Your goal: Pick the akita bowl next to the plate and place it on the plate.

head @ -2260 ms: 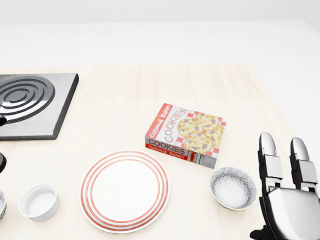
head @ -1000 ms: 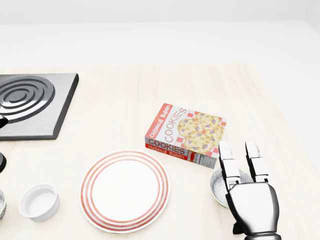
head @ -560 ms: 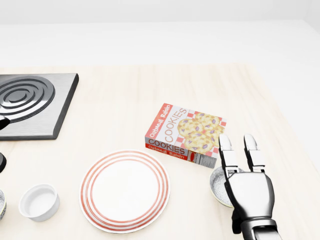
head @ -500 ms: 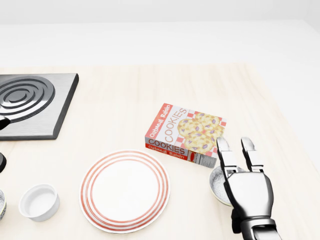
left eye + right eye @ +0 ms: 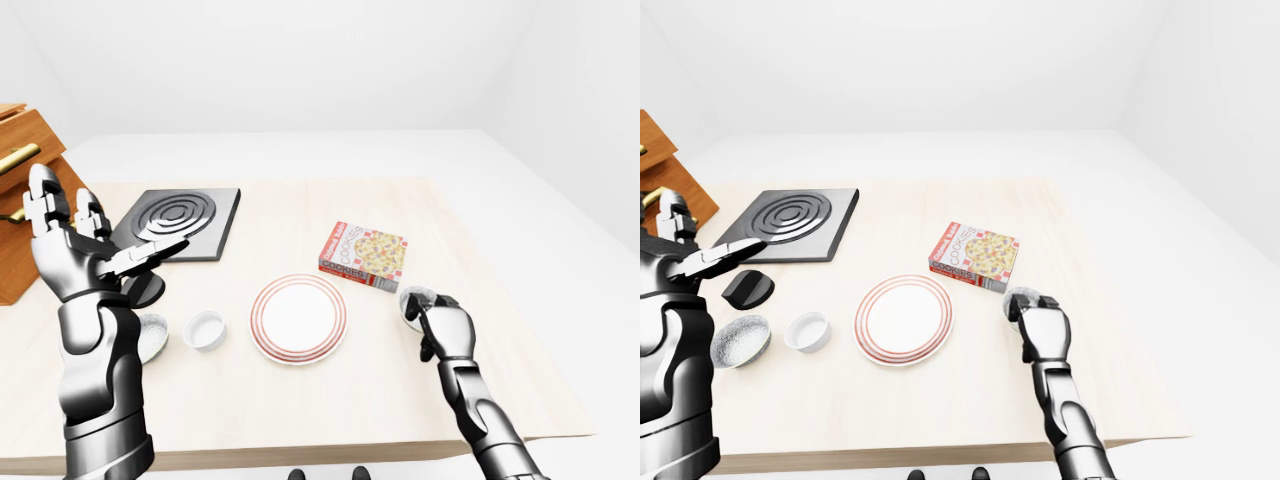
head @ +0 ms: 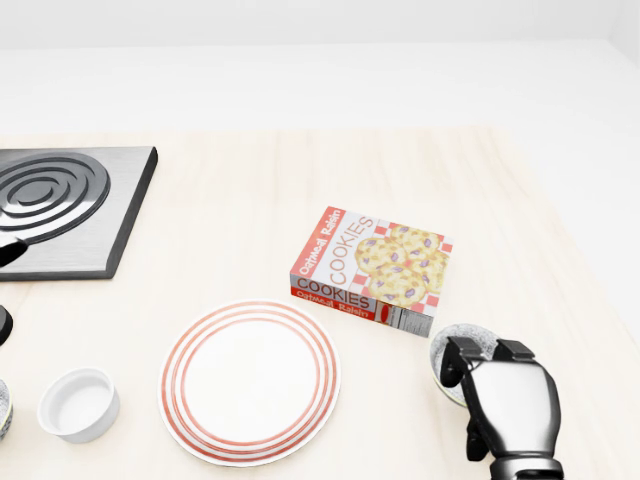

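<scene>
The akita bowl, grey and speckled, sits to the right of the red-ringed plate and just below the cookie box, in the head view's lower right. My right hand lies over the bowl with its fingers curled down across the rim and shut on it, hiding most of the bowl. The plate has nothing on it. My left hand is raised at the far left of the left-eye view with its fingers spread open and holds nothing.
An oatmeal raisin cookie box lies flat right above the bowl. A black stove burner is at upper left. A white ramekin, a second speckled bowl and a wooden cabinet stand at the left.
My right hand came in from the right over the bowl with straight fingers, then curled them down onto its rim. The plate and box have not moved.
</scene>
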